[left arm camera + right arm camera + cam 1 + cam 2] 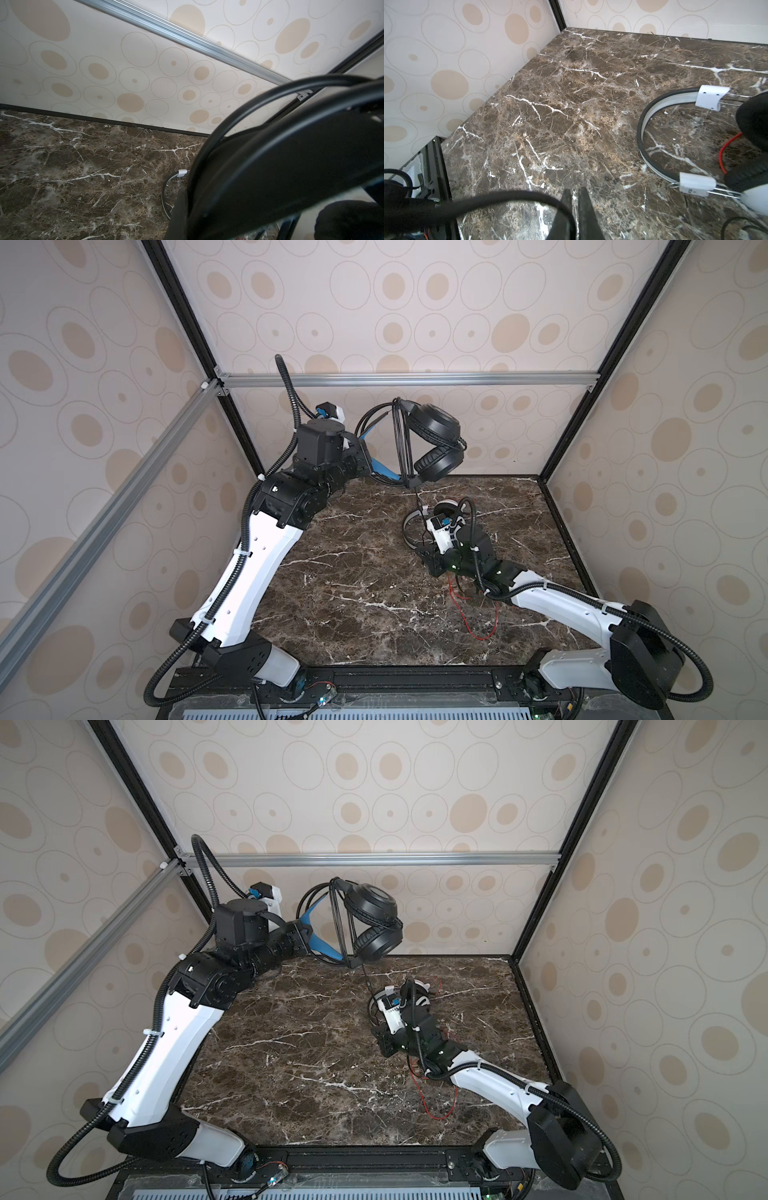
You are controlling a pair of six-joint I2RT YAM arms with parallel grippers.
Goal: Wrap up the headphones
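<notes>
While left gripper [365, 454] clamps the black headset [436, 435] aloft, seemingly so its cord [417, 497] can be wound around it, right gripper [575, 190] sits pinched shut by the white headset [710, 96].

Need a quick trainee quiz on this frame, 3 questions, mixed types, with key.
1. Multiple choice: which part of the black headphones are the left gripper fingers clamped on?
A) an ear cup
B) the blue inner headband
C) the plug at the end of the cord
2. Short answer: what colour is the cord of the white headphones?
3. True or false: the white headphones lie on the table.

Key: 1 B; 2 red; 3 true.
</notes>
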